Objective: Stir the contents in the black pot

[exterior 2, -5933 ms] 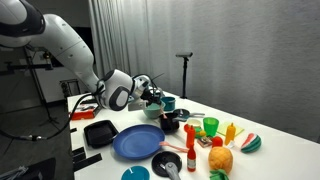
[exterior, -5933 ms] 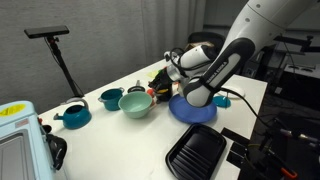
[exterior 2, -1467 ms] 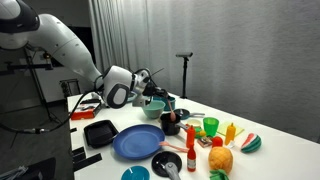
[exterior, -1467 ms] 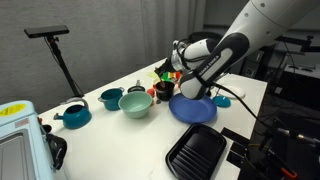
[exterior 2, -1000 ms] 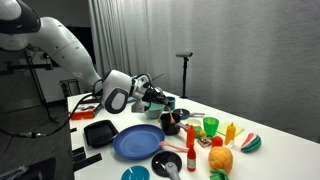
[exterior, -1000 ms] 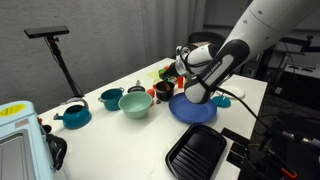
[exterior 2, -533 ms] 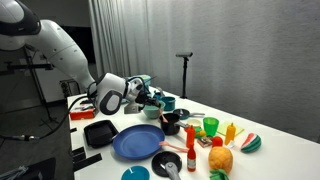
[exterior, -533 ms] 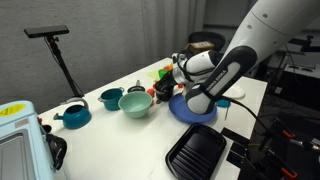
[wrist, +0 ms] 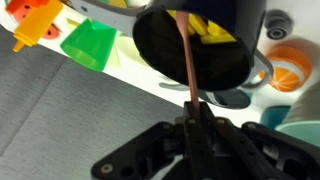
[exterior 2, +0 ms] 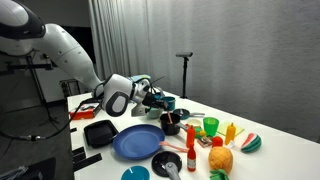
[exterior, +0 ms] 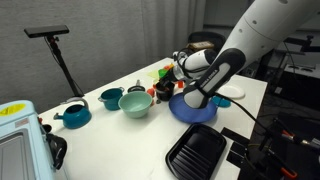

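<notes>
Claw is shut tight on a thin brown stick (its far end is hard to see). The stick reaches into the black pot. That pot sits on the white table, just beside a green cup.

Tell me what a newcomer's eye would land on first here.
The big white arm bends over the crowded table in both exterior views. In the wrist view, the gripper is shut on a thin brown stick that reaches into the black pot. Next comes the blue plate near the table's front edge, with bright toy food beside it.
</notes>
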`<state>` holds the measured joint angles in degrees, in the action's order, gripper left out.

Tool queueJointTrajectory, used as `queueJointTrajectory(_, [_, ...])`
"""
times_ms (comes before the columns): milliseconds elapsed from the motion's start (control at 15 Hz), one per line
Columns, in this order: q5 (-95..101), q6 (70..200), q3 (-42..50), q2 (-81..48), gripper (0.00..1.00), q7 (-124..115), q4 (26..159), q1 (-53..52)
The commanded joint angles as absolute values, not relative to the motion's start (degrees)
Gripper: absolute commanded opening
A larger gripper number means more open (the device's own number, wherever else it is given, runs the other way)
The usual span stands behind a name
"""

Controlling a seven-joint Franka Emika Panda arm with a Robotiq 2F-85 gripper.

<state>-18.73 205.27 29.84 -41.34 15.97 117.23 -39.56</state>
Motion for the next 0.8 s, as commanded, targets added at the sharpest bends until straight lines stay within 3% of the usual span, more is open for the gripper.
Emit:
queueJointTrajectory(0, [-22.6, 203.29, 33.91, -44.83, 0.02, 15.74, 114.75, -39.88])
queueJointTrajectory(733, [-20.9, 206.99, 34.58, -39.93, 0.02, 16.18, 116.62, -43.37])
